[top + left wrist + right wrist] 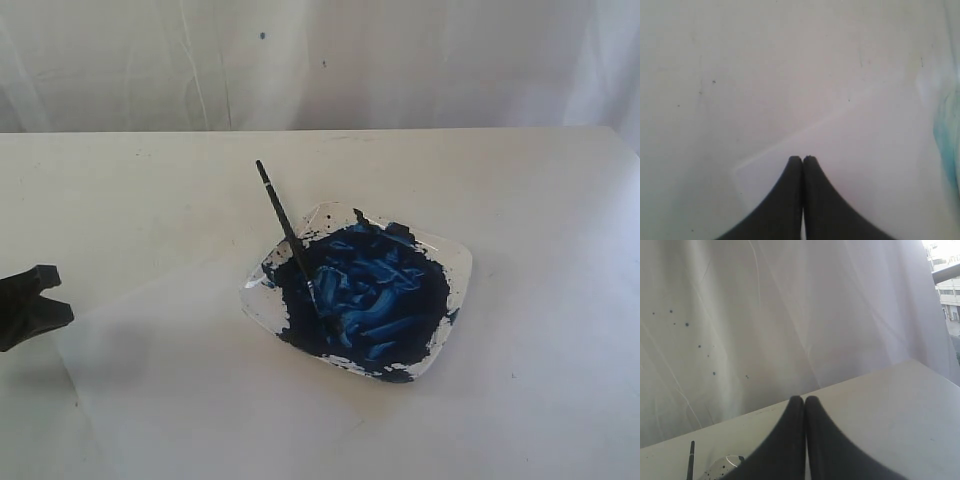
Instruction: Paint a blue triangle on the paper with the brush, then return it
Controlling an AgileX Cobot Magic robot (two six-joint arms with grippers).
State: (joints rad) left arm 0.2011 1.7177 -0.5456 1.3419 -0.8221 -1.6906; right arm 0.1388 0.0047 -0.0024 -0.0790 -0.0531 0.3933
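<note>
The brush [290, 240] leans on the plate [452, 262], its black handle sticking up and back to the left and its tip down in the dark blue paint [370, 290]. The white paper [200, 400] lies flat on the table in front of and to the left of the plate. No blue triangle is in view. My left gripper [55, 295] is at the far left, shut and empty; in its wrist view it [802, 158] hovers over a corner of the paper [865, 165]. My right gripper [804, 398] is shut and empty, out of the exterior view, with the brush's handle end [690, 460] low beside it.
The white table [520, 180] ends at a draped white cloth backdrop [400, 60] speckled with a few dark paint spots. The plate's clear rim [727, 461] shows paint splatter. A pale blue blur [946, 140] sits at the edge of the left wrist view.
</note>
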